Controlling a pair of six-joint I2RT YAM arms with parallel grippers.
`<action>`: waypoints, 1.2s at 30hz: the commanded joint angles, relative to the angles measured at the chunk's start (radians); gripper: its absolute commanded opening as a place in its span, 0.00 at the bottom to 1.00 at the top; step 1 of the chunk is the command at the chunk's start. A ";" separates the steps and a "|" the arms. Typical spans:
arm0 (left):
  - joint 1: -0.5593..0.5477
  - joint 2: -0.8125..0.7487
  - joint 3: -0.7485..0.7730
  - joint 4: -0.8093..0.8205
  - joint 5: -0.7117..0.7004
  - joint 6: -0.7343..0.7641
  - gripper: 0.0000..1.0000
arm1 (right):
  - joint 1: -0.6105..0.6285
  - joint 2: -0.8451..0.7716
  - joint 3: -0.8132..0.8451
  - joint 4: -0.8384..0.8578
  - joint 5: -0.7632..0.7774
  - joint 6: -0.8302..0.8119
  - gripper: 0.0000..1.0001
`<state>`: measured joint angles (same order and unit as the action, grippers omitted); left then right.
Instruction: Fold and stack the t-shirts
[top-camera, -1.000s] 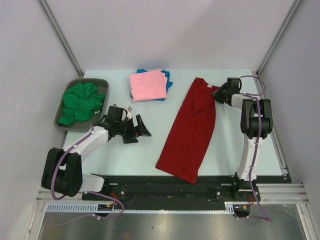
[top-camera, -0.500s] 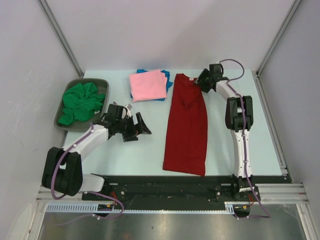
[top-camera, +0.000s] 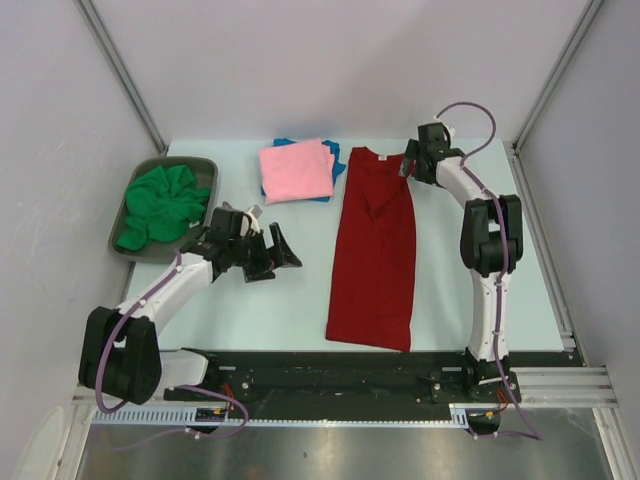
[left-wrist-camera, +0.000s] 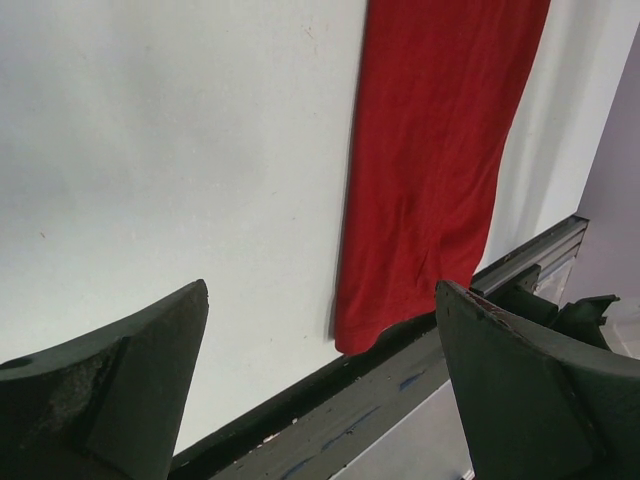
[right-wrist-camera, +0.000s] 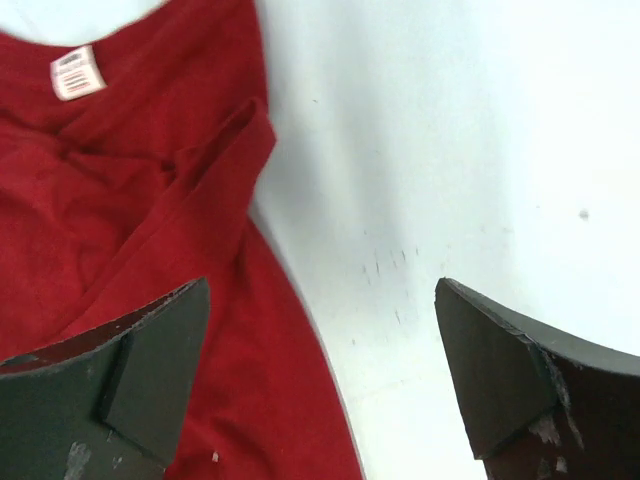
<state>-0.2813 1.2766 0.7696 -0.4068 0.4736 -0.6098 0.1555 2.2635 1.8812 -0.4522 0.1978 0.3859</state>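
A dark red t-shirt (top-camera: 375, 250) lies flat as a long narrow strip in the middle of the table, collar at the far end, with a white tag (right-wrist-camera: 77, 73) near the neck. My right gripper (top-camera: 409, 167) is open just above the shirt's far right corner, holding nothing; its left finger hangs over the red cloth (right-wrist-camera: 120, 230). My left gripper (top-camera: 282, 256) is open and empty, left of the shirt (left-wrist-camera: 440, 150). A folded pink t-shirt (top-camera: 296, 170) lies on a blue one (top-camera: 335, 152) at the back. A green t-shirt (top-camera: 162, 203) is bunched in the tray.
The grey tray (top-camera: 128, 200) stands at the table's left edge. The black rail (top-camera: 330, 365) runs along the near edge, just under the red shirt's hem. Grey walls close in on both sides.
The right gripper dragged the shirt's far end left until the shirt lay straight, then let go and opened. The left arm has barely moved.
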 joint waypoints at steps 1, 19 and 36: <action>-0.002 -0.046 0.023 0.000 -0.013 0.005 1.00 | 0.147 -0.156 -0.001 -0.052 0.268 -0.222 1.00; -0.002 -0.063 -0.055 0.059 0.017 -0.015 1.00 | 0.467 0.162 0.398 -0.327 0.538 -0.507 0.96; 0.010 -0.037 -0.052 0.043 0.039 0.025 1.00 | 0.440 0.222 0.340 -0.263 0.641 -0.535 0.89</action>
<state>-0.2783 1.2427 0.7143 -0.3744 0.4793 -0.6178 0.6025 2.4630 2.2223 -0.7300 0.8028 -0.1333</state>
